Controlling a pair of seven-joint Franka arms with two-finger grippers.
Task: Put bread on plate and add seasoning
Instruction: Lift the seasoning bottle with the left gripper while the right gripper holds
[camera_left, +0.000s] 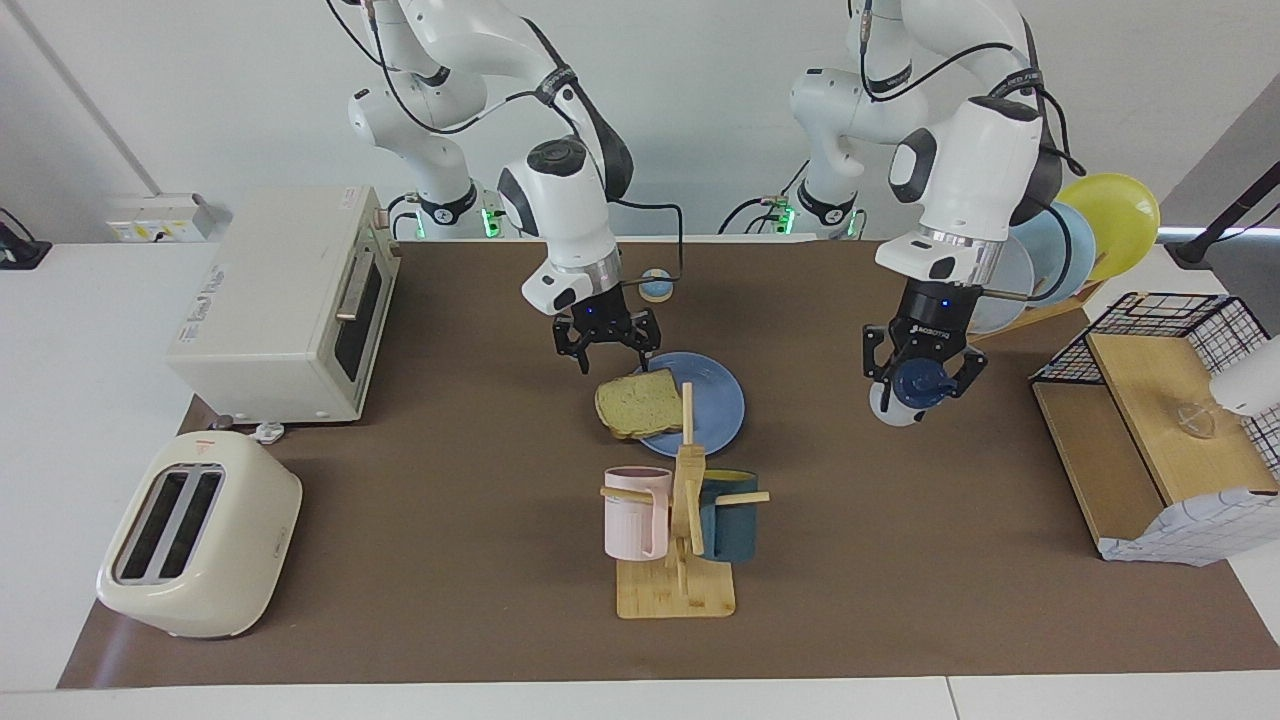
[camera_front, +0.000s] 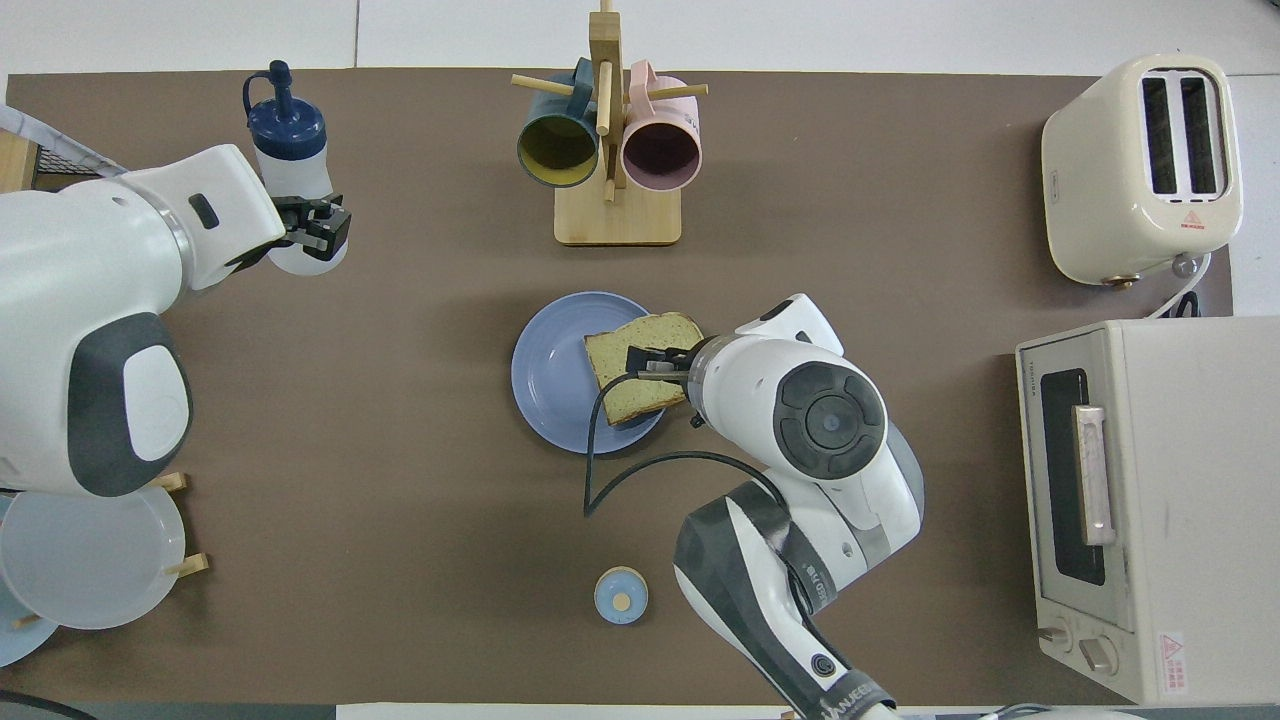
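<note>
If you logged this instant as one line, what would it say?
right gripper: open, above bread | bread: on plate, overhanging rim | left gripper: shut on seasoning, raised over table | seasoning: not yet added

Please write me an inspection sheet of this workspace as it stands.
Surface: brown mat covers the table.
Job's things: bread lies on the blue plate, overhanging its rim; seasoning bottle held in the air.
Clutter: mug rack, toaster, oven, bell, plate rack.
Grippers: right gripper open over the bread; left gripper shut on the bottle.
Cables: one loops from the right arm.
Surroundings: wire basket.
</note>
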